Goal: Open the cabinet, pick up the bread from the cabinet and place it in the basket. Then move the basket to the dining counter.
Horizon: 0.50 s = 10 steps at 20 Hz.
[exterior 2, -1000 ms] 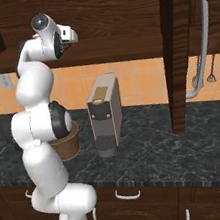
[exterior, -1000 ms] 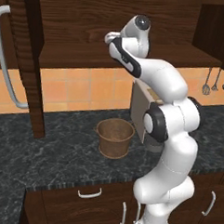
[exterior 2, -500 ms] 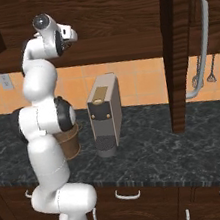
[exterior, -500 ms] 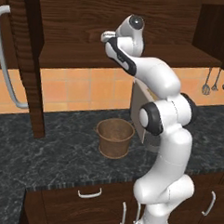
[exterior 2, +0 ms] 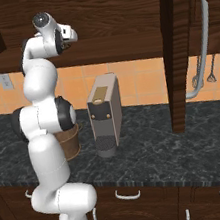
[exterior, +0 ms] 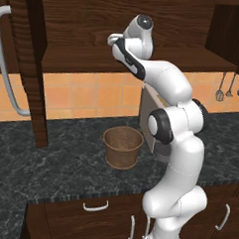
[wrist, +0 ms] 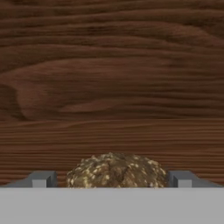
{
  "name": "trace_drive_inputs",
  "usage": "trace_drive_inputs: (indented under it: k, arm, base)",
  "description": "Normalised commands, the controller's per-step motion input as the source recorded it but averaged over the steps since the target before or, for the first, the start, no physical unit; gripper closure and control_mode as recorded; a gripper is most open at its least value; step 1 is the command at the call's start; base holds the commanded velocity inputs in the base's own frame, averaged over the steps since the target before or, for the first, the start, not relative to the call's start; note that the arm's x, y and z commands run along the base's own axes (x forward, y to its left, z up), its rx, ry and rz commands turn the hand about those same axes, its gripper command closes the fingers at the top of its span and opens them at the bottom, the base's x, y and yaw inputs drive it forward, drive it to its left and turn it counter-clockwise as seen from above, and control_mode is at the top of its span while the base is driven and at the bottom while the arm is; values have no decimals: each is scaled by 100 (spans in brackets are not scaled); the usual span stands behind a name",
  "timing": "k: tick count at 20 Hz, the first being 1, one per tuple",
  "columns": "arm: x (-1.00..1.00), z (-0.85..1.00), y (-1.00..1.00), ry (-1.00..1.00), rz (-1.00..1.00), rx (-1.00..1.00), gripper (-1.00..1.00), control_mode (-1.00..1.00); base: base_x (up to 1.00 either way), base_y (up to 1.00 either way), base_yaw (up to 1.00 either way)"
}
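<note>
The cabinet (exterior: 121, 22) stands open across the top of the left base view, and the end effector (exterior: 113, 40) reaches inside at upper centre. In the hand view its fingers (wrist: 43, 178) stand apart on either side of the seeded bread (wrist: 116, 170) at bottom centre, whether touching it I cannot tell. The basket (exterior: 122, 146) sits on the black table (exterior: 49, 162) at centre, beside the coffee machine (exterior 2: 105, 115).
</note>
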Motion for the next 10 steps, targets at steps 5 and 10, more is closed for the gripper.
trace_drive_inputs:
  k: [5, 10]
  arm:
    - [22, -39, 5, 0, 0, 0, -100, -100]
    - [29, -54, 2, 0, 1, 0, 100, -100]
  base:
    - [0, 0, 0]
    - [0, 0, 0]
